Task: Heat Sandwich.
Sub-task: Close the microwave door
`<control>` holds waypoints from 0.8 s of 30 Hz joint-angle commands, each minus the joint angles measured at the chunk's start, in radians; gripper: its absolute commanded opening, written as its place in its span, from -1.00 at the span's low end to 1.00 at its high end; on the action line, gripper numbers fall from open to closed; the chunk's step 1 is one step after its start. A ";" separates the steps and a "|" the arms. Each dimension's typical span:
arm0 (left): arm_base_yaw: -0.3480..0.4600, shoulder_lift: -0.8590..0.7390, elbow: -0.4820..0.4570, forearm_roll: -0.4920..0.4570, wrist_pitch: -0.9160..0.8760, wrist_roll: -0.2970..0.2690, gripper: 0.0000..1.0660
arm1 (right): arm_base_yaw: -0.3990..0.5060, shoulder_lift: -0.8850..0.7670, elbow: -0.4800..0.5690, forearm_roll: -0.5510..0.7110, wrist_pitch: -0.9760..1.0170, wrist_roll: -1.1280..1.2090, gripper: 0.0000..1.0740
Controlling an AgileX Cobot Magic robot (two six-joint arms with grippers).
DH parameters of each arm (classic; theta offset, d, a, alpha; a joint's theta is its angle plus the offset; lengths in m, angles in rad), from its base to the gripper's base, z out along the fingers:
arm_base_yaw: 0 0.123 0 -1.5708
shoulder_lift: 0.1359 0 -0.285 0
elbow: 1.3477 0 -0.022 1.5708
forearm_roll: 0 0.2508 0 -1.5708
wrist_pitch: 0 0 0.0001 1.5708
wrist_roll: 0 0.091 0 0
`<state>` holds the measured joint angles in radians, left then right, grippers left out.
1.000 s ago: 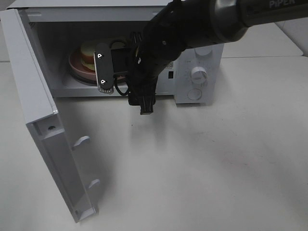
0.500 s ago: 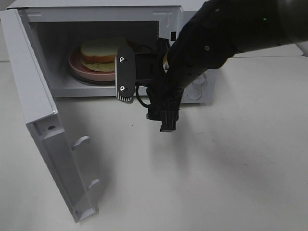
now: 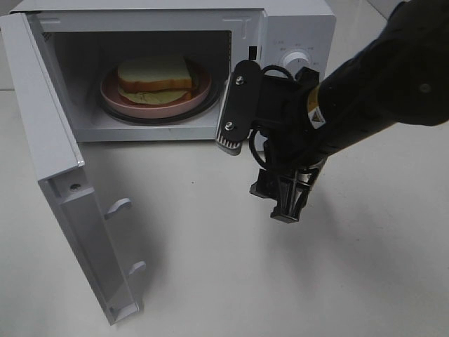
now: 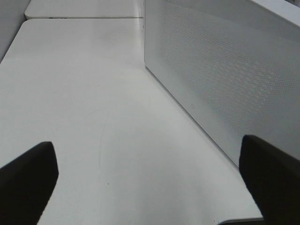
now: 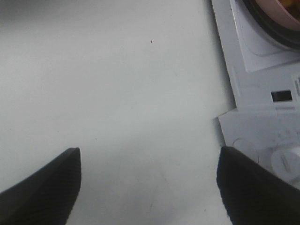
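The sandwich [image 3: 154, 76], white bread with a brown crust and a green layer, lies on a round pink plate [image 3: 112, 97] inside the open microwave [image 3: 298, 28]. My right gripper [image 3: 256, 172] hangs over the table in front of the control panel, to the right of the cavity, pointing down. In the right wrist view the right gripper [image 5: 147, 187] stands open with only bare table between its fingers. My left gripper [image 4: 150, 187] is open and holds nothing beside a white perforated panel [image 4: 225, 79]; it is outside the exterior high view.
The microwave door [image 3: 63, 182] swings out to the left toward the front of the table. The round dial [image 3: 298, 62] sits on the control panel behind my right arm. White table [image 3: 210, 267] spreads in front.
My right arm has pulled out of the microwave opening, moving right and toward the front. The sandwich and plate, partly covered before, now show in full.
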<state>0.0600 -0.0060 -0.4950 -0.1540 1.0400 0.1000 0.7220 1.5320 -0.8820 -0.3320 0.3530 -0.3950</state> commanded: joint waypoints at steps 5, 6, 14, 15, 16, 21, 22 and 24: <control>-0.001 -0.024 0.002 -0.002 -0.002 -0.006 0.90 | 0.002 -0.157 0.084 0.003 0.120 0.263 0.42; -0.001 -0.024 0.002 -0.002 -0.002 -0.006 0.90 | 0.002 -0.174 0.092 0.003 0.140 0.290 0.42; -0.001 -0.024 0.002 -0.002 -0.002 -0.006 0.90 | 0.002 -0.328 0.138 0.006 0.371 0.503 0.42; -0.001 -0.024 0.002 -0.002 -0.002 -0.006 0.90 | 0.002 -0.348 0.141 0.010 0.406 0.516 0.42; -0.001 -0.024 0.002 -0.002 -0.002 -0.006 0.90 | 0.002 -0.368 0.141 0.010 0.444 0.528 0.42; -0.001 -0.024 0.002 -0.002 -0.002 -0.006 0.90 | 0.002 -0.467 0.141 0.028 0.597 0.551 0.42; -0.001 -0.024 0.002 -0.002 -0.002 -0.006 0.90 | 0.002 -0.484 0.141 0.032 0.619 0.551 0.42; -0.001 -0.024 0.002 -0.002 -0.002 -0.006 0.90 | 0.002 -0.525 0.141 0.038 0.669 0.551 0.42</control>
<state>0.0600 -0.0060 -0.4950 -0.1540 1.0400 0.1000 0.7220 1.0410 -0.7430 -0.3010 0.9740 0.1460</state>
